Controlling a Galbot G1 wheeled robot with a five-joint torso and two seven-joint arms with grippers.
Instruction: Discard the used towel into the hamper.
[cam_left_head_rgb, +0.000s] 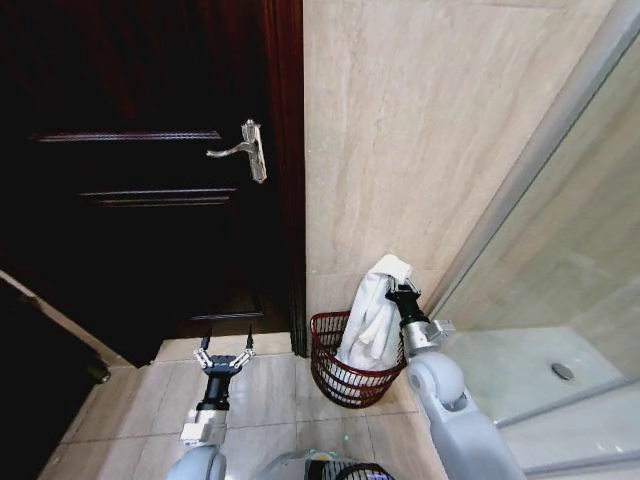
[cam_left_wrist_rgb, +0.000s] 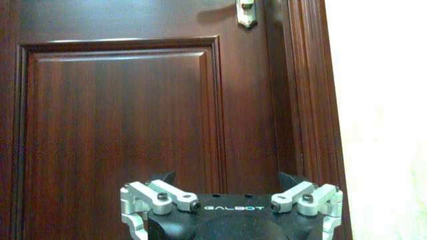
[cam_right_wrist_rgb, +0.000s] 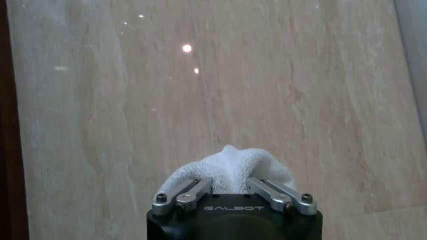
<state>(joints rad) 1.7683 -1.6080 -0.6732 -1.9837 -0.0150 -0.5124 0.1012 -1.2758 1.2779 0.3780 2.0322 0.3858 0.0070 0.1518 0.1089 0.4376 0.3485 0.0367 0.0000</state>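
A white towel (cam_left_head_rgb: 372, 315) hangs from my right gripper (cam_left_head_rgb: 401, 291), and its lower part drops inside the hamper (cam_left_head_rgb: 328, 372), a dark red openwork basket on the floor by the wall. The right gripper is shut on the towel's top, above the hamper's right rim. In the right wrist view the towel (cam_right_wrist_rgb: 230, 170) bulges out between the closed fingers (cam_right_wrist_rgb: 193, 192). My left gripper (cam_left_head_rgb: 226, 345) stands open low in front of the dark door, left of the hamper. Its spread fingers (cam_left_wrist_rgb: 150, 197) show in the left wrist view.
A dark wooden door (cam_left_head_rgb: 140, 200) with a silver handle (cam_left_head_rgb: 245, 150) stands to the left. A beige tiled wall (cam_left_head_rgb: 420, 150) rises behind the hamper. A glass shower panel (cam_left_head_rgb: 560, 200) and a shower floor with a drain (cam_left_head_rgb: 563, 371) lie to the right.
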